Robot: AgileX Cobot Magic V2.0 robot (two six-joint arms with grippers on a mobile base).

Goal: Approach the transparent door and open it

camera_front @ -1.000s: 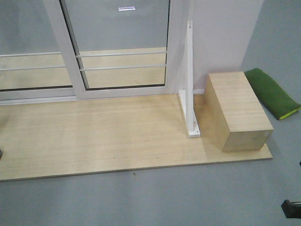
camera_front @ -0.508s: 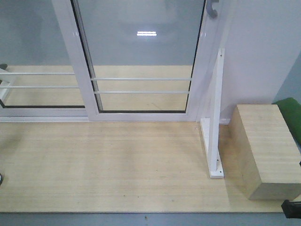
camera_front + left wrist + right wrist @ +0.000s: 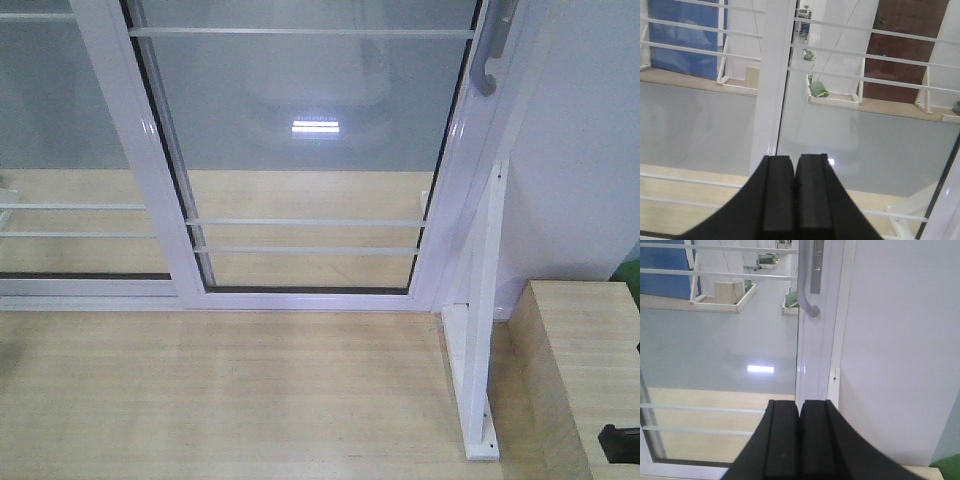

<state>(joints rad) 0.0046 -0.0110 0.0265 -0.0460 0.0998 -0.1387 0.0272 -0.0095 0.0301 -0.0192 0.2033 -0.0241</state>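
The transparent door point(image 3: 310, 180) is a glass panel in a white frame with thin horizontal bars, straight ahead and closed against the right jamb. Its curved grey handle point(image 3: 492, 55) shows at the top right of the front view and again, with its lock plate, as the handle point(image 3: 807, 285) in the right wrist view. My right gripper point(image 3: 800, 407) is shut and empty, below and short of the handle. My left gripper point(image 3: 794, 162) is shut and empty too, facing the white frame post point(image 3: 772, 85) between the two panels.
A second glass panel point(image 3: 60, 150) without a handle stands to the left. A white angle bracket point(image 3: 478, 340) rises from the wooden platform point(image 3: 220, 400) at the right, beside a wooden box point(image 3: 585, 370). The white wall point(image 3: 905, 340) flanks the door's right side.
The view has closed in on the door: the glass panel and handle are larger and lower in frame, the wooden box and bracket have slid right, and the grey floor has left the view.
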